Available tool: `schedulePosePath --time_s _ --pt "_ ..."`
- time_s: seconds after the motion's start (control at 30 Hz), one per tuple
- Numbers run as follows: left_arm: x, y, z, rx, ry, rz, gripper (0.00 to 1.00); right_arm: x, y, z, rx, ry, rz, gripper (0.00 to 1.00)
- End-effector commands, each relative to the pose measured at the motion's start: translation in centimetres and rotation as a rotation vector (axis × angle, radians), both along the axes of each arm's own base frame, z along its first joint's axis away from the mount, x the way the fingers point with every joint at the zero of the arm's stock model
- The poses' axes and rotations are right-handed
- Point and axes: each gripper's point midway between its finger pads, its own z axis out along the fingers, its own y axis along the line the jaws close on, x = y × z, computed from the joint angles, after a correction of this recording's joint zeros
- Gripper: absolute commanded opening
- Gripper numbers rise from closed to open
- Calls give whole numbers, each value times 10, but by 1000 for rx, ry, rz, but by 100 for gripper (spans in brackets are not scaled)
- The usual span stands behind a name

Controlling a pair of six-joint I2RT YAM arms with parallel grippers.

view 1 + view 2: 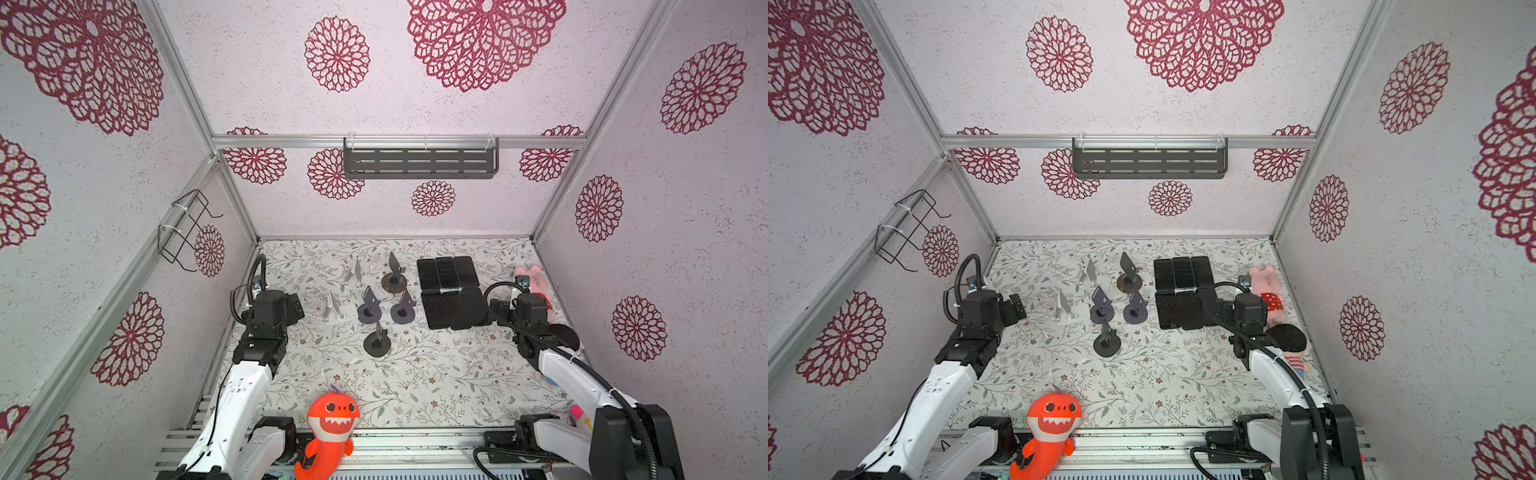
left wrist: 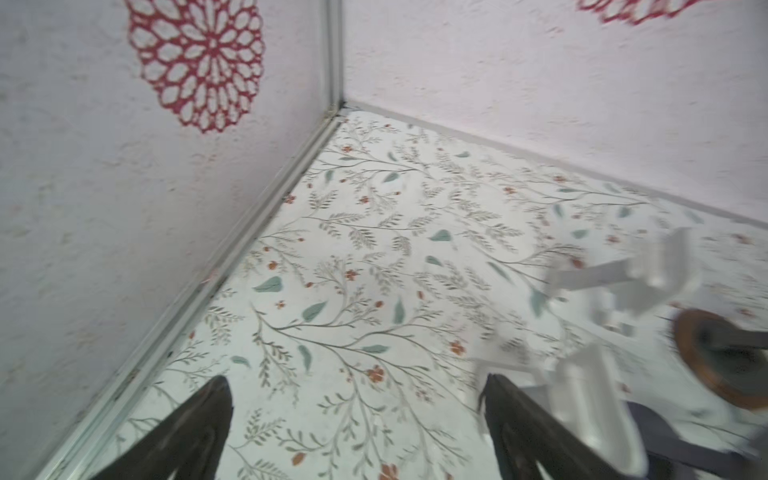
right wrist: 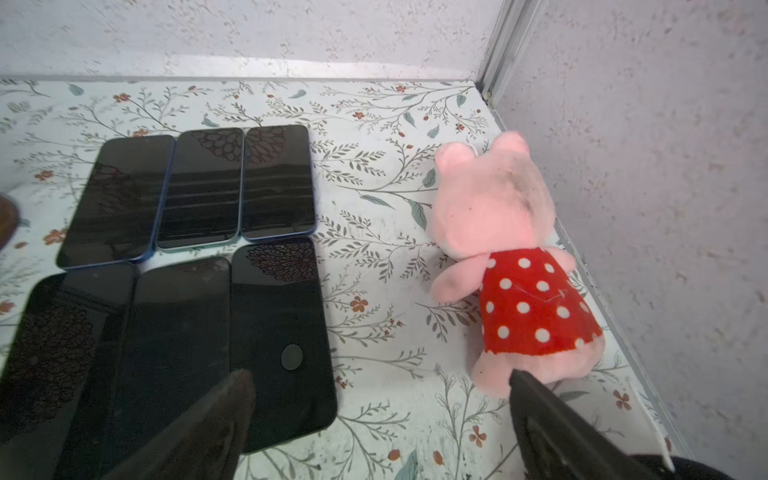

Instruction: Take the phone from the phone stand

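Table (image 1: 415,386) job looks done: all 6 phones (image 1: 446,272) lie flat in 2 rows, edge to edge, none on the stands (image 1: 376,343). Both grippers are spread wide and empty.

Risks: the right gripper (image 3: 380,374) hangs close to the nearest phone, so a low swing shoves the pack. The left gripper (image 2: 357,380) could tip a white stand (image 1: 334,309).

The wall (image 3: 665,166) and pink plush (image 3: 498,208) crowd the right side. The front middle is open.
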Motion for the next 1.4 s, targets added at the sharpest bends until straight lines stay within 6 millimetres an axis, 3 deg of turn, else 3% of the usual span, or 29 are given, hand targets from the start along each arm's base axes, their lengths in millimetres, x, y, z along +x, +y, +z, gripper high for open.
schedulePosePath --time_s 0.0,0.17,0.43,0.73,0.87,0.97,1.03,1.37 --pt "9 33 16 113 -98 142 97 19 -6 27 -27 -151 -27 99" --pt "23 45 -8 115 -63 139 97 24 -7 8 -20 -178 -35 99" --pt "43 47 -39 77 -160 40 97 31 -11 -10 -28 -225 -62 99" --pt "65 54 -37 36 -213 -6 97 30 -14 -13 -30 -285 -48 99" --pt "70 45 -40 -11 -240 -50 97 24 -17 -17 2 -313 -40 99" --pt "87 23 -55 19 -287 -186 97 23 -18 -20 16 -321 -33 99" --pt "87 14 -58 67 -233 -184 97 23 -18 -21 19 -311 -27 99" --pt "89 16 -58 59 -245 -184 97 23 -18 -19 17 -330 -25 99"
